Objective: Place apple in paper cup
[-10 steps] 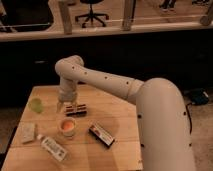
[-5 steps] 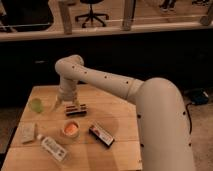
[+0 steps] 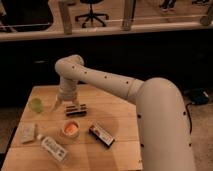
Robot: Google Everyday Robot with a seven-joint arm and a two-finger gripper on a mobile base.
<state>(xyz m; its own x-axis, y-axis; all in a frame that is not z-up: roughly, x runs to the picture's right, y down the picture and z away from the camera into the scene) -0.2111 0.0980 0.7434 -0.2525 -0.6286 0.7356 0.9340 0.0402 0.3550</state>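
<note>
While a clear bottle [image 3: 52,148] lies nearest on the wooden table [image 3: 120,115], the paper cup [image 3: 70,129] stands upright just behind it. Farther back, the gripper [image 3: 60,102] hangs near the green object [image 3: 35,104], seemingly apart from it; whether it is spread or closed cannot be told.

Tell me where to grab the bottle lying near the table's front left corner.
Grip the bottle across the middle of its body, coming straight down from above. It lies flat on its side, slanted on the table, so both long sides are free and the width is narrow. The hand hangs farther back, between the green object and the dark bar.
</note>
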